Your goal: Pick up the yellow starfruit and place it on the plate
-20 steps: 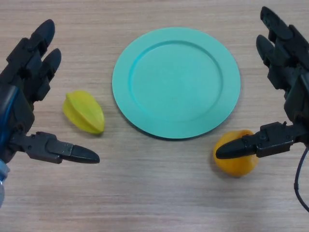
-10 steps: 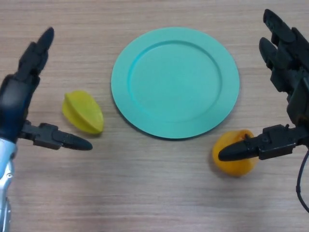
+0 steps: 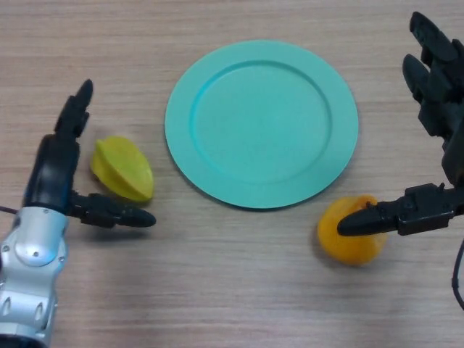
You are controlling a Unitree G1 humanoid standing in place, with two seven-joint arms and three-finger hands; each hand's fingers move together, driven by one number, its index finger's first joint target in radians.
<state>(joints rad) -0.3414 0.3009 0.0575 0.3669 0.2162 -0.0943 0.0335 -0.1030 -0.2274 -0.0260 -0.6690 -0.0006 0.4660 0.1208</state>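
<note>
The left hand [image 3: 58,170] hangs just beside the yellow starfruit [image 3: 122,169], fingers straight and pointing away up the table, thumb stretched out below the fruit, nothing grasped. The starfruit lies on the wooden table [image 3: 217,290] between those fingers and the thumb, a short way left of the teal plate [image 3: 261,123], which sits bare in the middle. Across the table the right hand [image 3: 435,145] waits spread and relaxed at the far edge, its thumb lying over an orange fruit [image 3: 351,235] near the plate's lower right rim, though it does not seem to be holding it. The trouble ahead looks to be in the grab itself. The starfruit is ridged and tapered, so if the thumb and fingers come together on a slanted face, it could well squirt out sideways or roll toward the plate's edge instead of being caught. The thumb appears to sit low and slightly in front of the fruit; closing from there might push it along the table rather than pinch it. A weak hold might also let the fruit slip during the carry and land on the rim, tipping off again. On the other side, any stray movement of the right thumb could nudge the orange fruit against the plate and shift the target.
</note>
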